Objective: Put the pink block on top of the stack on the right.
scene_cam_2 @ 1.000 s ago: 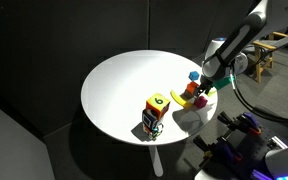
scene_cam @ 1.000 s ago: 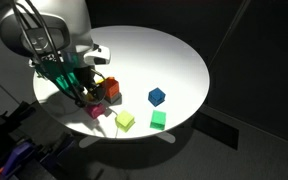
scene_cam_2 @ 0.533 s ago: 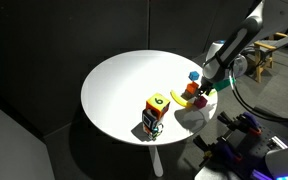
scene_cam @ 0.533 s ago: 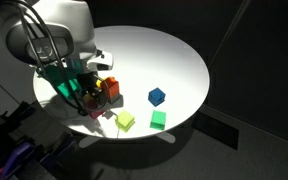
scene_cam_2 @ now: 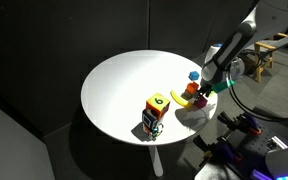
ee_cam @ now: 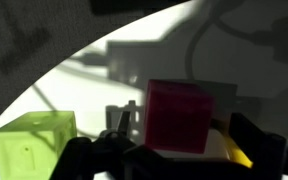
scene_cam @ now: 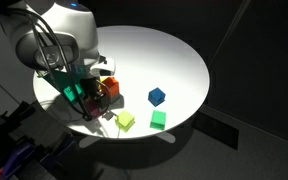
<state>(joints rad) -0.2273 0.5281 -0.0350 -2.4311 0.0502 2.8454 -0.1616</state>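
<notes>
The end effector (ee_cam: 184, 145) is low over the table (scene_cam: 174, 60), near the edge on the arm's side. Its jaws are apart and grip nothing. The pink block (ee_cam: 178, 115) rests on the table between the two fingers, with a gap visible on each side. The stack (scene_cam: 109, 87) of orange-red cubes stands just beside the end effector, toward the table centre. A yellow-green cube (ee_cam: 32, 148) sits near the pink block. A blue cube (scene_cam: 156, 97) and a green cube (scene_cam: 158, 120) lie well apart, nearer the opposite edge.

Stack (scene_cam: 111, 88) partly hidden behind pincer (scene_cam: 86, 103)
</notes>
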